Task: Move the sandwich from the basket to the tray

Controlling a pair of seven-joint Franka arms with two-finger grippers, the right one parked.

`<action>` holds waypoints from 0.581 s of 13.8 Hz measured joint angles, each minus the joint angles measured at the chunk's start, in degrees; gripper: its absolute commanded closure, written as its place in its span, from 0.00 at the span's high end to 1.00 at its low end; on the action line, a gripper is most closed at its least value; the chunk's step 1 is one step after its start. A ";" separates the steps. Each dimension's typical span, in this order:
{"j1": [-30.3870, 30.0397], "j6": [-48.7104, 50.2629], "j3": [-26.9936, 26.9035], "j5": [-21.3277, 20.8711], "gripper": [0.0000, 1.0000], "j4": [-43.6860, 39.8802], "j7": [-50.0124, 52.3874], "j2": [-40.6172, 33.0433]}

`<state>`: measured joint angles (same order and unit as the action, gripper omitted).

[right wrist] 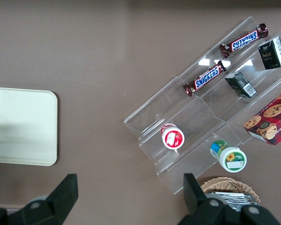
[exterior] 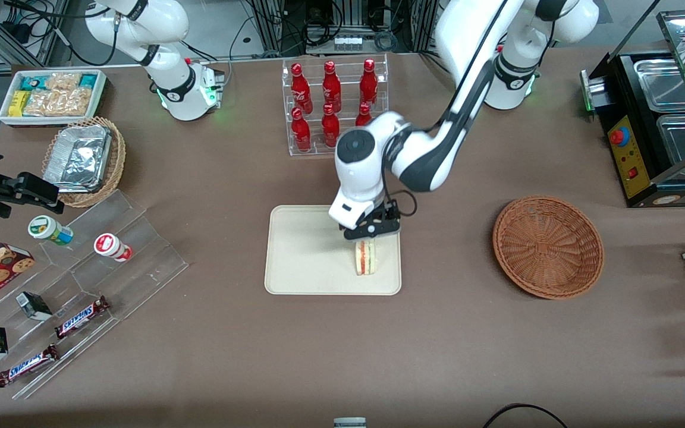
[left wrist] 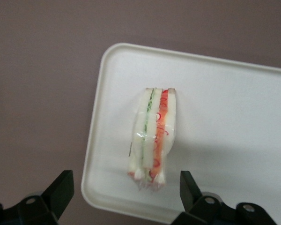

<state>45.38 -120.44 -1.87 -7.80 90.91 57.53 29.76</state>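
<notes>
Sandwich (exterior: 364,257) stands on edge on the tray (exterior: 301,261) at center frame, directly beneath the gripper (exterior: 371,229); jaws spread wide, empty, straddling its long axis. Basket (exterior: 547,246) sits empty.

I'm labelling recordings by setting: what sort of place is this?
Probably a mock snack shop or kiosk set up in a robot lab: a rack of red soda bottles, candy bars on a clear stepped rack. The open pincer hovers over the sandwich on the tray.

One sandwich (exterior: 365,258), one tray (exterior: 295,261), one basket (exterior: 547,246), six red bottles (exterior: 331,104), two Snickers bars (exterior: 81,316).
</notes>
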 measured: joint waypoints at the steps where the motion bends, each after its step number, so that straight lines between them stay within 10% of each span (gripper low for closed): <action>1: -0.04 3.24 -0.22 0.00 1.00 -0.10 0.26 -3.09; 8: -5.57 20.62 -2.55 -0.22 1.00 0.29 0.24 -20.01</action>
<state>39.81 -99.82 -4.42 -8.02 91.21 57.77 9.75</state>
